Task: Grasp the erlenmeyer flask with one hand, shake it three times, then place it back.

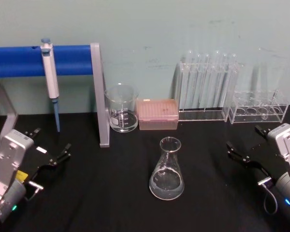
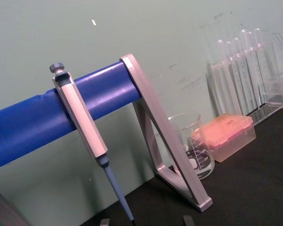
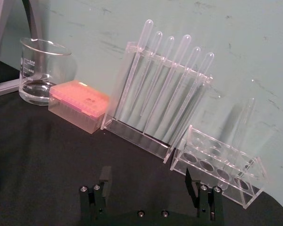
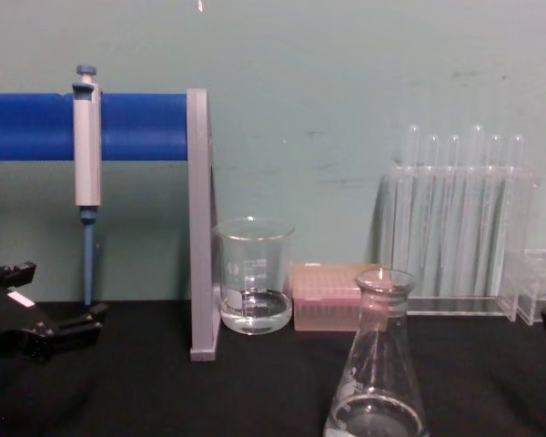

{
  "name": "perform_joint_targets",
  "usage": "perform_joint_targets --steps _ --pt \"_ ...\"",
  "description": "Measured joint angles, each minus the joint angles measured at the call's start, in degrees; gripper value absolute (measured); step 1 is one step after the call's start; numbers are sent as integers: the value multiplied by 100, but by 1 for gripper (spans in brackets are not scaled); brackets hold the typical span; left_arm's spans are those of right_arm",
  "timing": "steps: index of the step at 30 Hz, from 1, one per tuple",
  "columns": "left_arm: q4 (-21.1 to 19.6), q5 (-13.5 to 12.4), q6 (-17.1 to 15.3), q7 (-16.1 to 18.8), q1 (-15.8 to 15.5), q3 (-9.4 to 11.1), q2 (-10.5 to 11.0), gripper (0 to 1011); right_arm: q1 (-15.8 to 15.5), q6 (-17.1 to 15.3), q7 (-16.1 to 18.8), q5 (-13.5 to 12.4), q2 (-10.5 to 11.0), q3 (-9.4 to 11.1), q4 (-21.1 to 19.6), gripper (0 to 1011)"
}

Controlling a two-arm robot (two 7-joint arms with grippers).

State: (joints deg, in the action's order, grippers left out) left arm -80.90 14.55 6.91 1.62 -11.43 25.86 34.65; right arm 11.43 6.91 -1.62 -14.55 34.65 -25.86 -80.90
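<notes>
The erlenmeyer flask [image 1: 167,170] stands upright on the black table, near the middle and a little toward the front, with a little clear liquid in its base. The chest view has the same flask [image 4: 379,364] low and right of centre. My left gripper [image 1: 51,141] rests open at the table's left, well apart from the flask, and is also seen as the left gripper [image 4: 59,293] at the chest view's left edge. At the table's right my right gripper [image 1: 244,137] is open and holds nothing. The right wrist view shows the right gripper [image 3: 147,181] with its jaws spread over bare table.
Behind the flask stand a glass beaker [image 1: 122,108] and a pink tip box [image 1: 157,114]. A test tube rack [image 1: 208,87] and a lower clear rack [image 1: 258,108] are at the back right. A pipette [image 1: 50,72] hangs on a blue bar stand [image 1: 100,96] at the back left.
</notes>
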Motion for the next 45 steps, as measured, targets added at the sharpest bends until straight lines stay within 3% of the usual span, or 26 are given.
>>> perform_joint_targets --steps 45 --pt "0 0 0 0 0 0 0 1001 -37 0 35 -13 -29 53 -21 1000"
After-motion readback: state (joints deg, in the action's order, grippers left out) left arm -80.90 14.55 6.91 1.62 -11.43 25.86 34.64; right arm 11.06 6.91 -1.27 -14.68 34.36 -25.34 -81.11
